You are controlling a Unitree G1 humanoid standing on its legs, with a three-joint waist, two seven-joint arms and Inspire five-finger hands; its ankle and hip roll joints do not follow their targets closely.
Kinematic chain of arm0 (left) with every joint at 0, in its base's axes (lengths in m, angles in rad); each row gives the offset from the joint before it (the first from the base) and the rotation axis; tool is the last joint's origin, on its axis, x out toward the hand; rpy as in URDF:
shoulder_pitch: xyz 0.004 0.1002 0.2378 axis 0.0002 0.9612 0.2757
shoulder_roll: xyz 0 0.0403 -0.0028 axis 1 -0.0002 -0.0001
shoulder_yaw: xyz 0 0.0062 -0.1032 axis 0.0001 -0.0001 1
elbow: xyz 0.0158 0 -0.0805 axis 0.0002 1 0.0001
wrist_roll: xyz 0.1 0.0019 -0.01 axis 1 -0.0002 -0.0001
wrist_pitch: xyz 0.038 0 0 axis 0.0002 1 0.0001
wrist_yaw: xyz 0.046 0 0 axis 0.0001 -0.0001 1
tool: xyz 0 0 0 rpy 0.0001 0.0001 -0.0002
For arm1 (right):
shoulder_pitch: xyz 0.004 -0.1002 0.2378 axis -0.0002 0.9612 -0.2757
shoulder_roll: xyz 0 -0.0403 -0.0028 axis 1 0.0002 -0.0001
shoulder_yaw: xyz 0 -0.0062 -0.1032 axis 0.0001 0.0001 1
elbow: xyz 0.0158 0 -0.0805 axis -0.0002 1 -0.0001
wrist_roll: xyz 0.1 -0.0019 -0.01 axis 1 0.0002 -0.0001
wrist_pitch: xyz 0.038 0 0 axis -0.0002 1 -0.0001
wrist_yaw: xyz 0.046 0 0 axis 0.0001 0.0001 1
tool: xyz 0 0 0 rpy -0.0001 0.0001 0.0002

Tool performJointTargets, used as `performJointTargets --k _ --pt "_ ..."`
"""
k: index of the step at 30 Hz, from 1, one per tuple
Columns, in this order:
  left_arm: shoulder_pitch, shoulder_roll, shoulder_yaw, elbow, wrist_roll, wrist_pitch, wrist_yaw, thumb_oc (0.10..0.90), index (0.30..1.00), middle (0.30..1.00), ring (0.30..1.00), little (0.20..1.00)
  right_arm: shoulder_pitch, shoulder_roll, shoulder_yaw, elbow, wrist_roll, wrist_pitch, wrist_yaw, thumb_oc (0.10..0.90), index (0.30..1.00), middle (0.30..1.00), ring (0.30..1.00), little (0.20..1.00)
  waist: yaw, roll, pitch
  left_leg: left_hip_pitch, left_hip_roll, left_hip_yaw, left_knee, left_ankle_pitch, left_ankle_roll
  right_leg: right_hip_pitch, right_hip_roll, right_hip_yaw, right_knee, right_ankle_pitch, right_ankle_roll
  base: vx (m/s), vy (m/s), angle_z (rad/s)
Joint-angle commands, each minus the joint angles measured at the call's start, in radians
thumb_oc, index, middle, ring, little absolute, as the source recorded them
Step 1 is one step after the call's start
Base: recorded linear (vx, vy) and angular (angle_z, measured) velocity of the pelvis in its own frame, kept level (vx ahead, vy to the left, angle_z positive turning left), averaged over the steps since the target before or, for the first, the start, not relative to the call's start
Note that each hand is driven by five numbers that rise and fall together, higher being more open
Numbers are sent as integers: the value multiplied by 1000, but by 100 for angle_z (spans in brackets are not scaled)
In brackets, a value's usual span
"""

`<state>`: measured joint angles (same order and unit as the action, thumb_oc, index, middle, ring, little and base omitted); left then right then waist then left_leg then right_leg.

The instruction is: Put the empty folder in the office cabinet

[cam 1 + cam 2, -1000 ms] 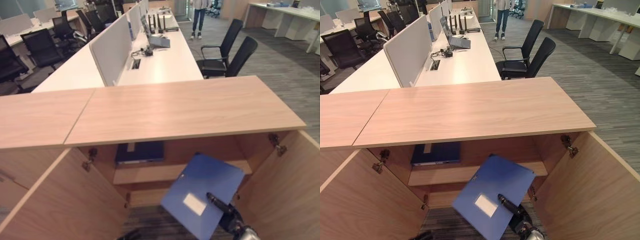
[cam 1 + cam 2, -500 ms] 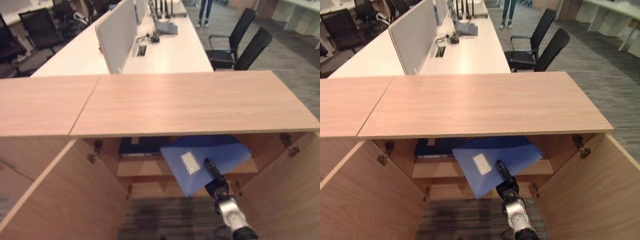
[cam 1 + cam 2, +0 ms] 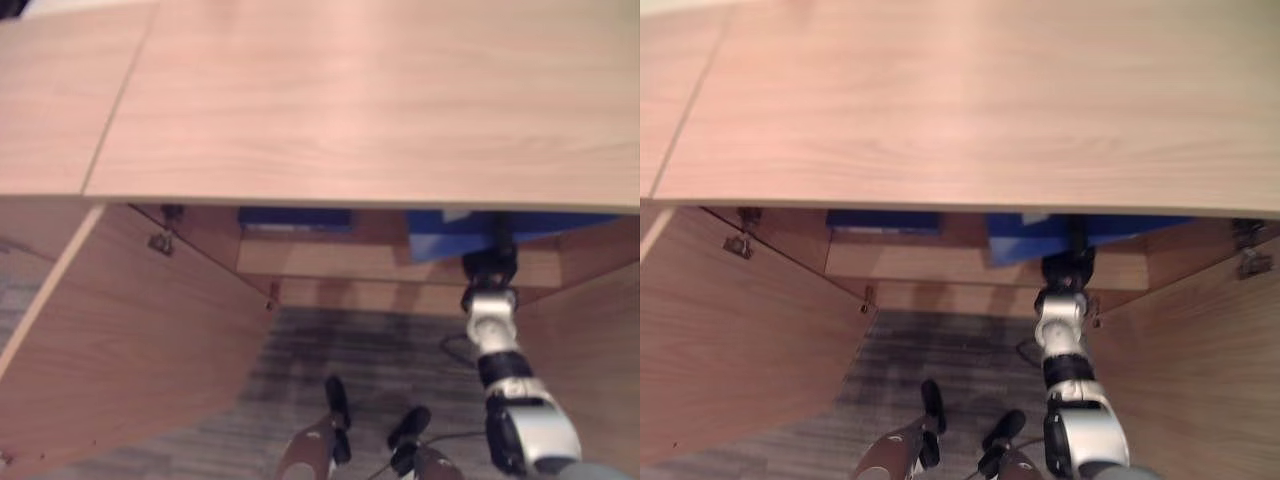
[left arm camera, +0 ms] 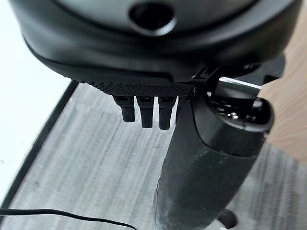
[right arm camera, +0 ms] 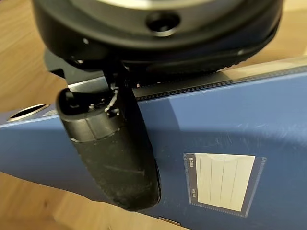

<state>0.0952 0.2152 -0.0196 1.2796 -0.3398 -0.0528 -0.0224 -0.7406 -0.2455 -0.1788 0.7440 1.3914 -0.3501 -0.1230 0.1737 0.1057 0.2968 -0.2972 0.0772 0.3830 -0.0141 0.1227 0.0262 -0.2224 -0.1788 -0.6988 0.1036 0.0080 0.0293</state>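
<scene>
The blue folder (image 3: 447, 229) with a white label (image 5: 220, 184) sits inside the open office cabinet, over the right part of its shelf (image 3: 330, 262). The cabinet's wooden top (image 3: 380, 100) hides most of it. My right hand (image 3: 490, 267) reaches in from below and is shut on the folder, with the thumb (image 5: 117, 153) pressed onto its cover. Whether the folder rests on the shelf I cannot tell. My left hand (image 4: 192, 158) hangs over grey carpet and holds nothing, its fingers (image 4: 144, 111) relaxed.
A dark blue folder (image 3: 292, 216) lies on the left part of the same shelf. The cabinet's left door (image 3: 120, 340) and right door (image 3: 590, 330) stand open on either side. Grey carpet (image 3: 350, 370) lies in front.
The camera has tilted down and moved closer. My right hand has carried the folder forward and flatter, from in front of the cabinet to under its top at shelf level.
</scene>
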Motion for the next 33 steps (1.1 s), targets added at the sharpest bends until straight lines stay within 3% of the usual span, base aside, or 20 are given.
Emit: performJointTargets --k 1,6,12,16,21,27,33 --pt "24 97 -65 30 5 -2 57 800 900 900 900 900 -170 -56 20 -39 11 -96 11 400 300 300 300 300 22 -60 21 35 50 6 44 -64 -125 -27 -49 51 -48 64 83 -60 -34 4" --pt "-21 116 -108 15 31 0 78 800 900 900 900 900 -199 -65 8 -59 15 -131 -24 400 300 300 300 300 22 -44 66 -46 69 6 85 -61 -136 -80 -71 20 2 43 72 -66 -56 11" --pt "-23 136 -134 -25 28 -12 95 800 900 900 900 900 -264 -91 13 -77 8 -167 -60 400 300 300 300 300 24 -18 108 -129 68 6 131 -76 -128 -175 -105 27 79 23 66 -59 25 15" --pt "-15 160 -153 -50 -10 -16 102 800 900 900 900 900 -390 -167 32 5 24 -171 -83 400 300 300 300 300 46 2 120 -175 64 7 151 -89 -124 -228 -121 36 119 10 64 -45 19 0" --pt "-12 178 -183 -76 -31 -18 98 800 900 900 900 900 -480 -219 79 62 37 -158 -84 400 300 300 300 300 60 14 124 -193 60 9 154 -92 -121 -253 -125 40 130 7 62 -7 2 -1" --pt "-8 199 -219 -141 -44 -13 101 800 900 900 900 900 -543 -215 88 60 49 -174 -102 400 300 300 300 300 74 38 148 -207 48 11 149 -93 -114 -274 -128 36 134 7 65 -24 -1 -3" --pt "9 213 -226 -160 -45 -10 105 800 900 900 900 900 -574 -224 96 32 56 -199 -111 400 300 300 300 300 84 44 149 -195 42 15 133 -89 -113 -273 -125 35 133 6 66 7 -2 2"
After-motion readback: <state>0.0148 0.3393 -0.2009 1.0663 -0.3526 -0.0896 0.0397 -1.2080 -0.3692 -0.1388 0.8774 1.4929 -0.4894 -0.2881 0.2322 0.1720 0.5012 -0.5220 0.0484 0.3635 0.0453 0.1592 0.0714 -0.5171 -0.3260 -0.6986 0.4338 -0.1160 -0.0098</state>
